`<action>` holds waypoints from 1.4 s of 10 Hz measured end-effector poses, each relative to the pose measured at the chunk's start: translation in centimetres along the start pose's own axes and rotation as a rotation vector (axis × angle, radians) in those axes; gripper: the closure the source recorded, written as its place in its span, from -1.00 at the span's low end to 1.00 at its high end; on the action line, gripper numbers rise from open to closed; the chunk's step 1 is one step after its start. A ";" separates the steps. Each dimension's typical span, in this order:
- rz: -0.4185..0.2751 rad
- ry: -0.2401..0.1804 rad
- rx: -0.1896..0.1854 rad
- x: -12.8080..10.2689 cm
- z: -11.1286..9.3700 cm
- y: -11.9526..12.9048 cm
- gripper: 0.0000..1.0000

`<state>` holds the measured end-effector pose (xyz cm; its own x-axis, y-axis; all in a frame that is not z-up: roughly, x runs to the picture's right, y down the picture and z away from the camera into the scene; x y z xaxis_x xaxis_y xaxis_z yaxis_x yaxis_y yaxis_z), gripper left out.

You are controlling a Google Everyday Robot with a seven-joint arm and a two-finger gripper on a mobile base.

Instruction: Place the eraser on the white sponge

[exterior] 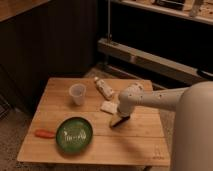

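The eraser [115, 121], a small dark block with a pale face, is tilted just above the wooden table [95, 142], right of centre. My gripper [119, 120] reaches down from the white arm [150, 99] and sits right at the eraser. The white sponge [107, 107], a flat white pad, lies on the table just up and left of the eraser, partly hidden by the arm's wrist.
A pale bottle with a printed label [104, 88] lies behind the sponge. A clear cup [77, 93] stands at the left. A green pan [74, 134] sits at the front, with its orange handle [44, 133] to the left. A metal shelf rail [150, 61] runs behind the table.
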<state>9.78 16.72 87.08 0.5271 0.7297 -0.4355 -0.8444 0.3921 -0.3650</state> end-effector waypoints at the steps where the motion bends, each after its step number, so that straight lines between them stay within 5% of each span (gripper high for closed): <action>1: 0.019 0.007 -0.010 0.0 -0.3 0.4 0.69; 3: 0.046 0.018 -0.027 -0.3 -1.4 2.3 0.97; 8: 0.123 0.017 -0.030 -2.4 -4.0 4.1 1.00; 14: 0.346 -0.032 0.054 -8.4 -8.6 3.2 1.00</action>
<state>3.50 6.97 82.49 0.2062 0.8416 -0.4992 -0.9768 0.1466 -0.1563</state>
